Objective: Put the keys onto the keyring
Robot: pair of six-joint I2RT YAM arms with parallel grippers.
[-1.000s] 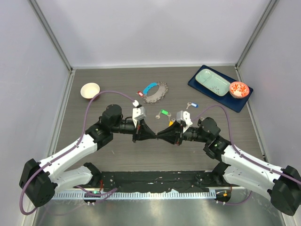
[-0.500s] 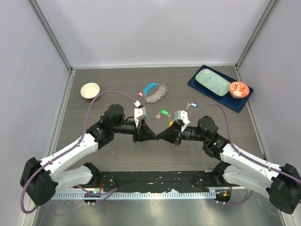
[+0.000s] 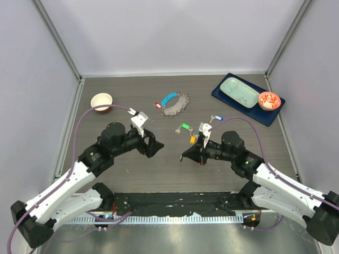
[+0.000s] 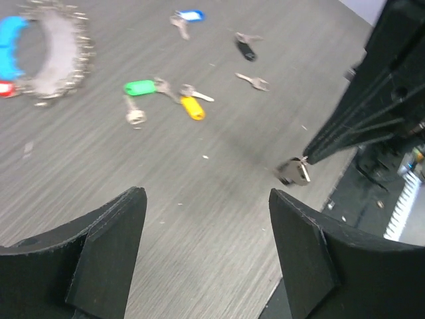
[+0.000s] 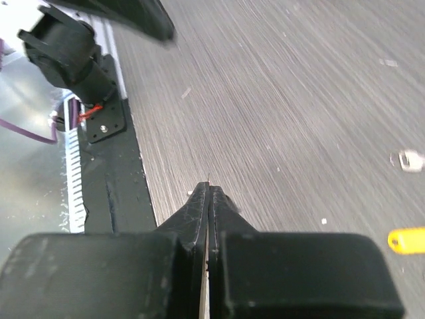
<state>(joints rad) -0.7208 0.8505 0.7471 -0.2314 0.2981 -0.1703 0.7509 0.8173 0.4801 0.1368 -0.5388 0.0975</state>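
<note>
Your right gripper is clamped tight, fingers flat against each other. In the left wrist view it has a small key pinched right at the tips, well above the table. The key doesn't touch the wood.

Your left gripper is spread wide with nothing between the fingers. In the overhead view it sits left of centre, and there's a strip of bare table between it and the right one.

The rest of the keys are loose, just above the right gripper in the overhead view:
- The orange key is closest.
- The green key is a bit higher, with a silver one beside it.
- The blue key is off to the upper right.
- The left wrist view also shows a black key and a plain key near its top edge.

The keyring lies flat at upper centre, blue strap on its left side, well apart from both grippers. None of the loose keys touch it.

Further out there's a white bowl at the upper left and a navy tray at the upper right.
</note>
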